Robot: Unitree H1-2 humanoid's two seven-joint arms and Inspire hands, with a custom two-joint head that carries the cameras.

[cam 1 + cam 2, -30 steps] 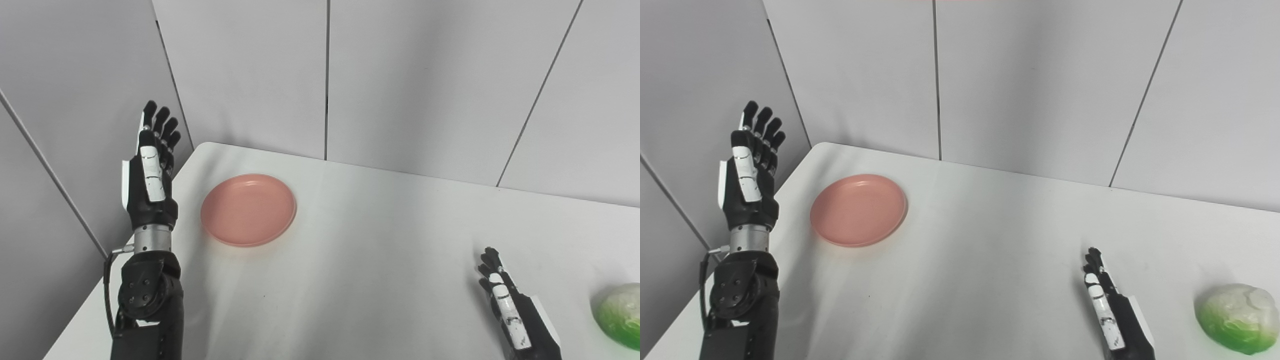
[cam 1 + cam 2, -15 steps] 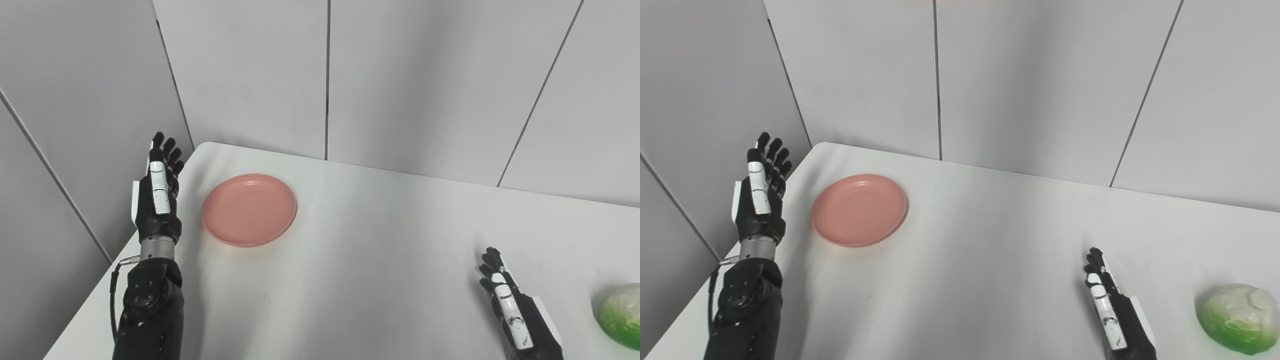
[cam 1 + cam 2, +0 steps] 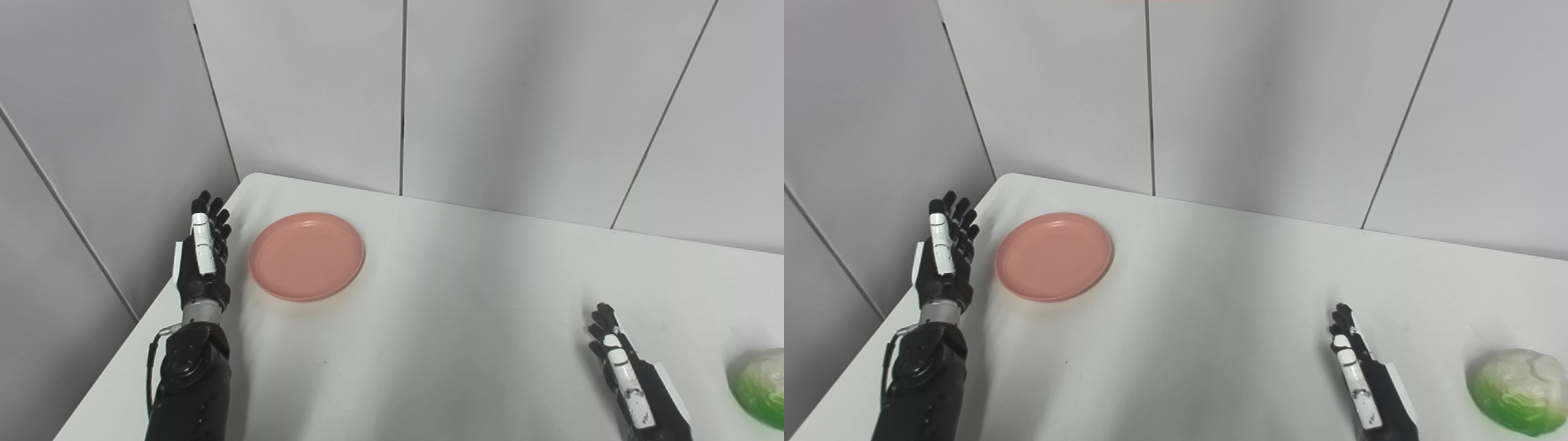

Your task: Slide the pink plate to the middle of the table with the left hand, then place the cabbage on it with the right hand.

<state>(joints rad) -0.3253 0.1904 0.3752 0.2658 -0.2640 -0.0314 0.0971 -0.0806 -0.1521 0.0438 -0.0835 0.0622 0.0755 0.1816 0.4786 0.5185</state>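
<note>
The white table is seen bearing the round pink plate at ten o'clock, flat, no long axis. The cabbage, at four o'clock, is shown whole only in the right eye view. The left hand, fingers released, is held beside the plate; the right hand is likewise empty.

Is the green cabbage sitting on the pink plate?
No, the cabbage lies on the bare table at the right, far from the empty pink plate at the left.
</note>
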